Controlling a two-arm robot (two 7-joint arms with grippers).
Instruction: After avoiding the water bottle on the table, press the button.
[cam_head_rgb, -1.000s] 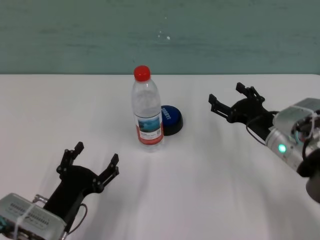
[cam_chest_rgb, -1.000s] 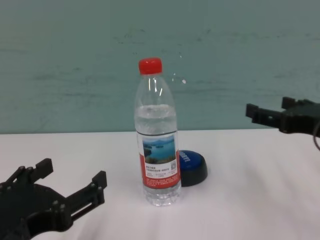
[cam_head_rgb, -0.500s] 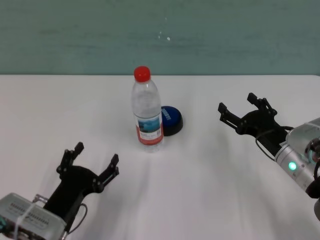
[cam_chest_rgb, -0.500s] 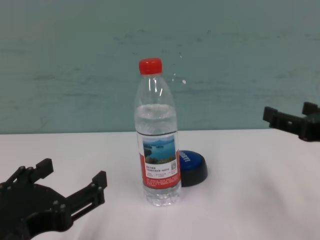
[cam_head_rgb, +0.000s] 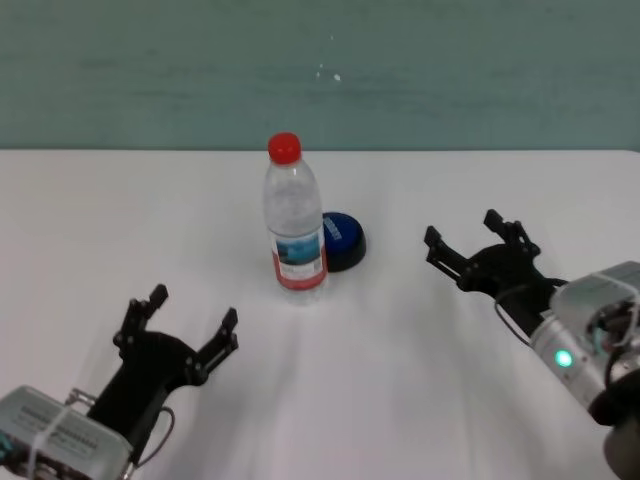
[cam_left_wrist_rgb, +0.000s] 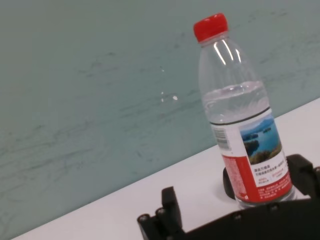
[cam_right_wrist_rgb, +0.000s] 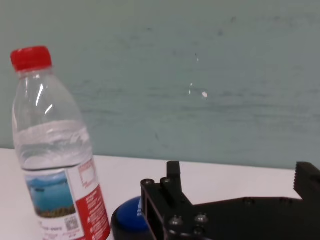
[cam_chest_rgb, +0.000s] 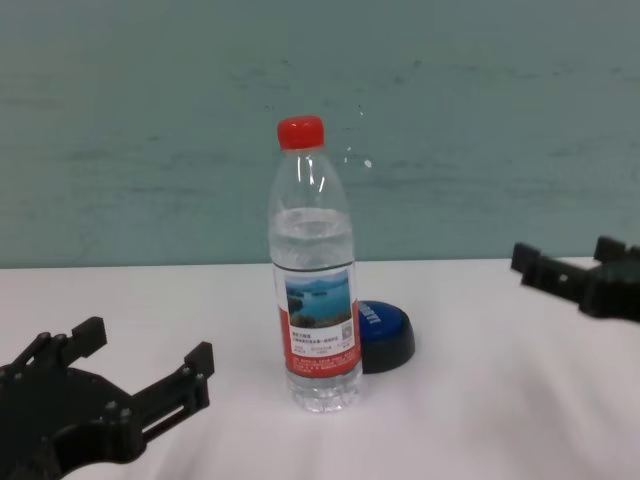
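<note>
Water bottle (cam_head_rgb: 296, 222) stands upright mid-table (cam_head_rgb: 400, 380), blue dome button (cam_head_rgb: 344, 240) touching its base behind and to the right | right gripper (cam_head_rgb: 471, 244) hovers right of the button, jaws wide, empty | left gripper (cam_head_rgb: 188, 320) parked near front-left, jaws wide.

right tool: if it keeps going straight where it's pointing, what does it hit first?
Can't tell. The right tool is open and points across the table, with the water bottle just beyond on the button's left. Depth is unclear, so whether it would meet the button or pass above is open.
</note>
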